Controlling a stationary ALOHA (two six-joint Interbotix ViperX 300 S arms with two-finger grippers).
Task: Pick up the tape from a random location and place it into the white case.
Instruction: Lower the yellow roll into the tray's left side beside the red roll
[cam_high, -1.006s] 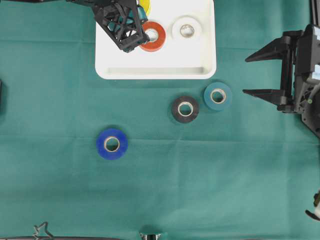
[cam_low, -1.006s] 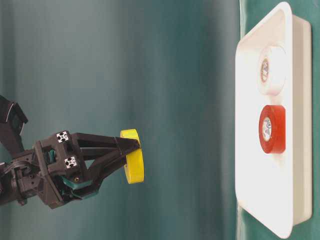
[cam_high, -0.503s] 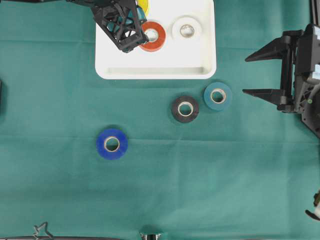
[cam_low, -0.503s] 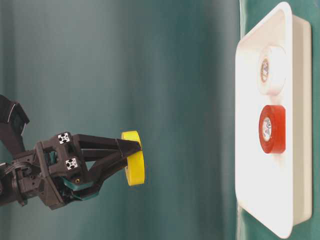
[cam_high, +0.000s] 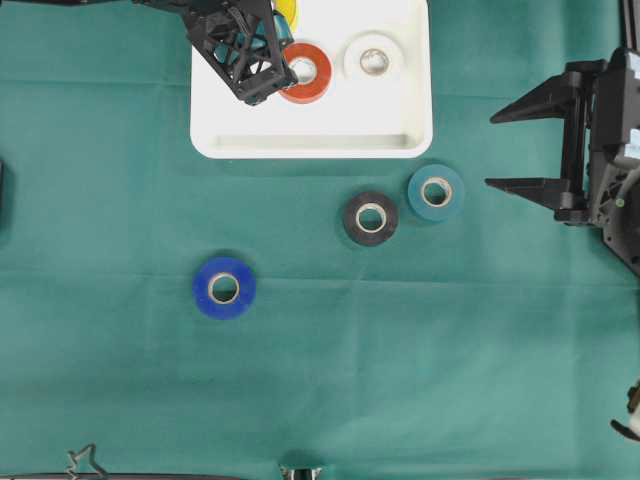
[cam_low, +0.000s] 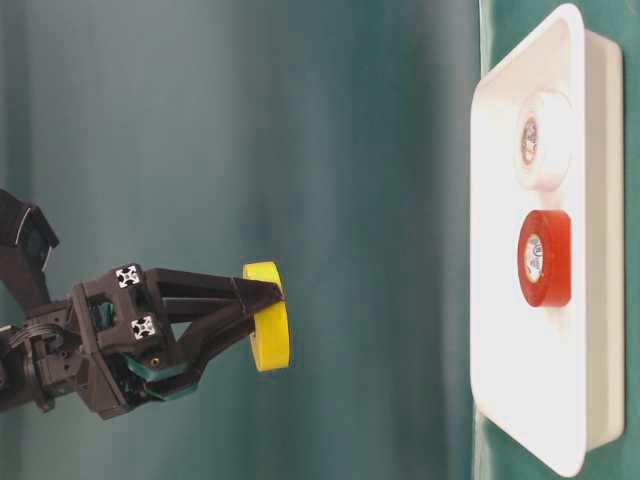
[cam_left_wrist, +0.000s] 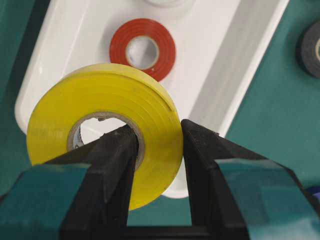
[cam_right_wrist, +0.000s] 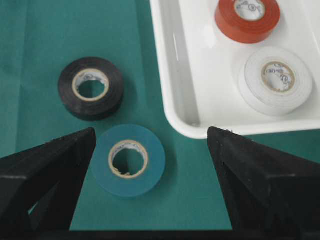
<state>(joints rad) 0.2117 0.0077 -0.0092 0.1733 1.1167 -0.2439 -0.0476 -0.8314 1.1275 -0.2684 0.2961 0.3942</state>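
Your left gripper (cam_left_wrist: 157, 165) is clamped on the yellow tape roll (cam_left_wrist: 107, 127), one finger through its core, one on the outer face; it hangs well above the white case (cam_high: 310, 145); release from this height and the roll may bounce or roll over the rim, or land on the red roll (cam_high: 305, 72) below; lower first. The white roll (cam_high: 374, 57) sits just beside the red one in the case. Your right gripper (cam_high: 520, 145) is spread wide, holding nothing, right of the case; teal roll (cam_right_wrist: 128, 160) and black roll (cam_right_wrist: 90, 88) lie on the cloth just outside the case.
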